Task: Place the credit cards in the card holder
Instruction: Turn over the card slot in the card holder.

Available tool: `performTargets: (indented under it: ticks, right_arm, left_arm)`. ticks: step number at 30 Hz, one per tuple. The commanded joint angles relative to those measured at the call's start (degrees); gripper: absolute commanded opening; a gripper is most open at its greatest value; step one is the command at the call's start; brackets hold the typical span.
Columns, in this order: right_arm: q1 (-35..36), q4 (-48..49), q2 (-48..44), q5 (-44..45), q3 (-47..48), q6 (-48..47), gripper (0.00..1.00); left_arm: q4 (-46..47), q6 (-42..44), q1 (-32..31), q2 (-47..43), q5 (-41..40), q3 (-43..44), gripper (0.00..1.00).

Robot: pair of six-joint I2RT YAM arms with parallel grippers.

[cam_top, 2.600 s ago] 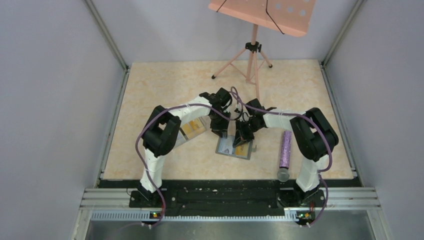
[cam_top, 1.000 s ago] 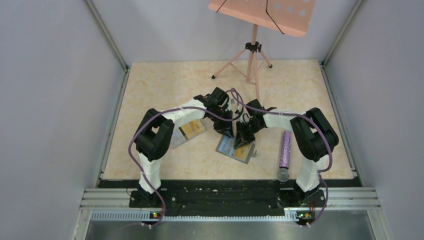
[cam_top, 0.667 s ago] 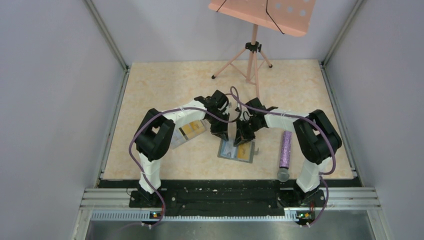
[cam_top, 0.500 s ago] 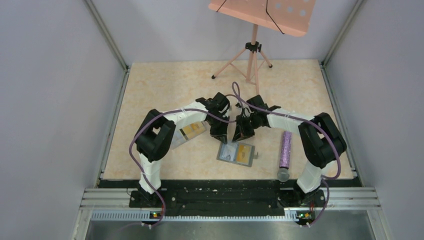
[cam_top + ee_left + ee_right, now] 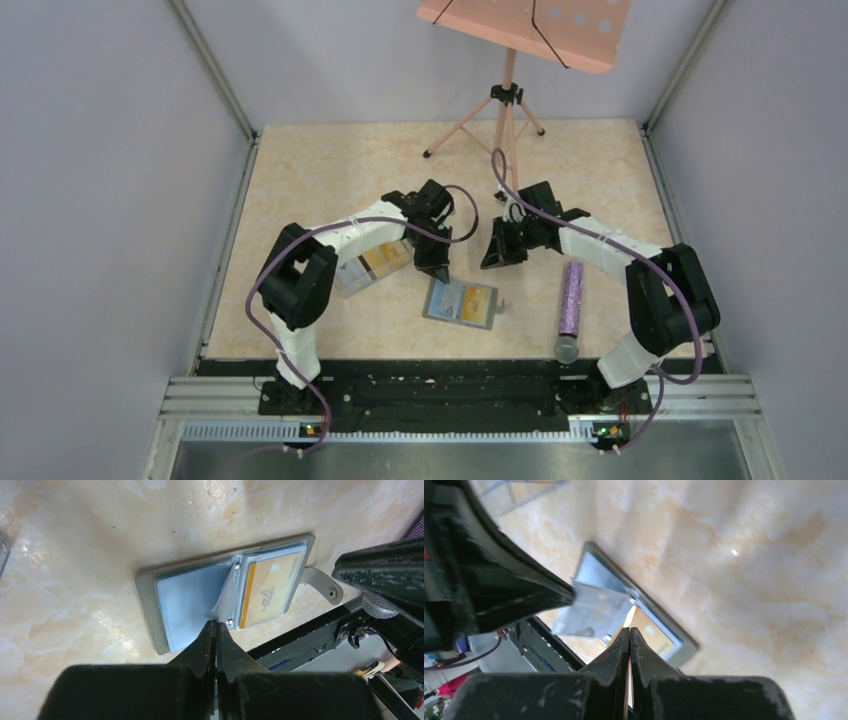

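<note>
The small flat dark-grey folding card holder (image 5: 462, 305) lies open on the table, its long axis running left to right with a slight tilt. One orange-and-yellow plastic credit card (image 5: 270, 587) sits in its right-hand pocket. The left-hand pocket looks empty.

Above the spine, the left gripper (image 5: 216, 624) is clenched on the translucent plastic inner leaf (image 5: 226, 595) and holds it upright. The right gripper (image 5: 629, 630) hangs just beyond the holder's far right corner, fingers pressed together on nothing (no card shows between them).

More orange and yellow cards (image 5: 380, 262) lie in the clear transparent plastic box (image 5: 345, 282), just left of the holder under the left forearm. As I judge it, the free right gripper would have to reach across the holder for them.

The pale marbled table (image 5: 330, 170) has bare room on the far side. A purple glittery cylinder (image 5: 572, 295) lies to the right, and a pink tripod music stand (image 5: 508, 100) stands at the back.
</note>
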Motion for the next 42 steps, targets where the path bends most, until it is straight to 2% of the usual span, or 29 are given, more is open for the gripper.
performTargets:
  ticks: [1, 11, 16, 21, 29, 31, 35, 39, 42]
  right_arm:
    - [-1.99, -3.70, -2.84, 2.33, -3.48, -3.84, 0.00]
    - [-2.04, -1.53, -0.46, -0.04, -8.22, -4.24, 0.00]
    - [-2.01, 0.31, 2.35, -0.86, -9.12, -4.17, 0.00]
    - [-2.04, 1.67, 4.32, -1.09, -9.93, -3.88, 0.00]
    - [-2.04, 2.56, 5.62, -0.86, -10.14, -3.48, 0.00]
    - [-1.97, 2.43, 5.45, -0.87, -10.04, -3.54, 0.00]
    - [-2.03, 1.78, 3.92, -1.03, -9.81, -3.48, 0.00]
    - [-2.04, 0.39, 1.35, -0.69, -8.45, -3.75, 0.00]
    - [-1.49, -0.26, -0.15, -1.27, -6.61, -4.08, 0.00]
  left_arm:
    - [-3.19, -1.32, -0.09, -1.17, -2.53, 4.01, 0.00]
    - [-12.69, 1.66, -0.56, -0.44, -9.83, 10.16, 0.00]
    - [-11.37, 0.98, -1.72, 1.85, -7.35, 10.98, 0.00]
    - [-7.90, -0.57, -2.69, 4.86, -2.34, 11.03, 0.05]
    - [-0.96, -3.81, -3.34, 6.05, 4.44, 10.41, 0.18]
    - [-0.95, -3.47, -3.34, 5.35, 3.24, 10.11, 0.22]
    - [-1.98, -1.29, -2.81, 2.19, -1.91, 7.98, 0.38]
    - [-0.33, 0.41, -0.71, -3.07, -5.29, 1.22, 0.51]
    - [2.79, 0.94, 2.41, -6.62, -4.49, -5.13, 0.55]
